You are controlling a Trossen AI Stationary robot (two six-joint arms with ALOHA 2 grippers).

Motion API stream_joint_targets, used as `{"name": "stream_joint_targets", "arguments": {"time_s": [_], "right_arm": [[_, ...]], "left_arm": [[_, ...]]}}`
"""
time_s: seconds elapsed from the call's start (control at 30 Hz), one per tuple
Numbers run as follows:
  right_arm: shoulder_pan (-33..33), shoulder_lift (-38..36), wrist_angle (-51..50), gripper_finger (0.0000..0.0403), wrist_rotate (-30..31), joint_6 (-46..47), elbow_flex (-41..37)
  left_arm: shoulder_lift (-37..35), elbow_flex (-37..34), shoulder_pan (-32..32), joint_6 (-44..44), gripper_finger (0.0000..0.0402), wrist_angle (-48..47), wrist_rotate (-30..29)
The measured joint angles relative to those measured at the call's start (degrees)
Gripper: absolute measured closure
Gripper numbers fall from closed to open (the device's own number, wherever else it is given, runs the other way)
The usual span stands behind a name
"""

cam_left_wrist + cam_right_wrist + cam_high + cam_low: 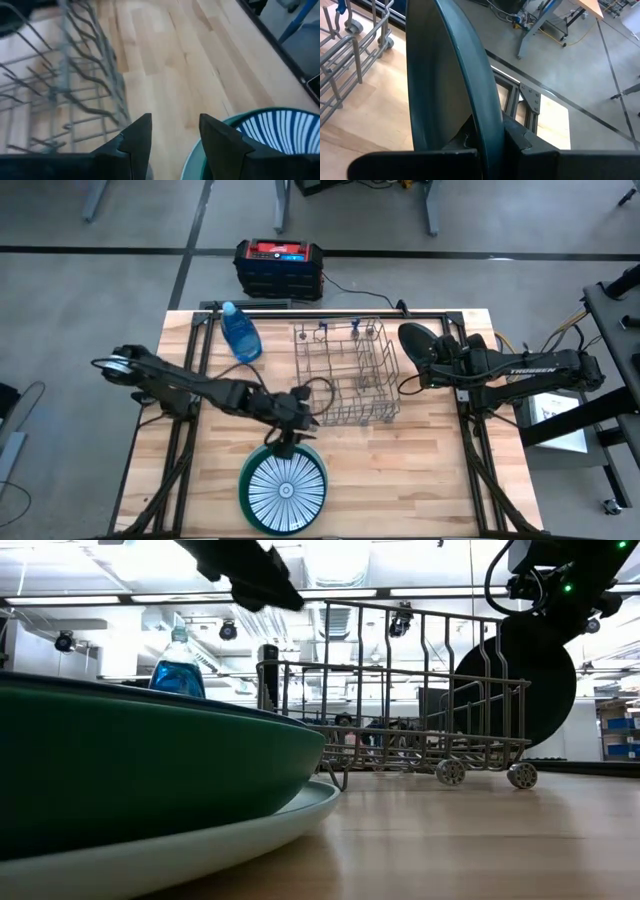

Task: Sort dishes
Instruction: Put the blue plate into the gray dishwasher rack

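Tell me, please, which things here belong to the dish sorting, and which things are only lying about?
For the job:
- dark teal plate, held on edge by the right gripper
- striped plate, in the stack under the left gripper
- wire rack

Just lying about:
- blue bottle
- red and black box, beyond the table

Left tool (172, 137) open, right tool (492, 132) clamped.

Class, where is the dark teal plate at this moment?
In the high view, the dark teal plate is held on edge in the right gripper, just right of the wire rack.

Wire rack (346, 373) mid-table, blue bottle (240, 334) beside it, black-red box (279, 268) beyond.
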Motion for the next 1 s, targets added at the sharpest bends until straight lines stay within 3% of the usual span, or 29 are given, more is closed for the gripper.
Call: {"name": "stream_joint_targets", "arguments": {"time_s": [0.33,0.8,1.0], "right_arm": [[0.0,0.0,0.0,0.0387,0.0,0.0,0.0],[0.0,0.0,0.1,0.0387,-0.2,-0.2,0.0],[0.0,0.0,0.1,0.0387,-0.2,-0.3,0.0]], "left_arm": [[5.0,0.0,0.3,-4.9,0.0247,0.4,-0.8],[6.1,0.1,1.9,-7.1,0.0247,-2.3,-6.7],[6.0,-0.1,2.6,-8.3,0.0247,-7.7,-10.6]]}}
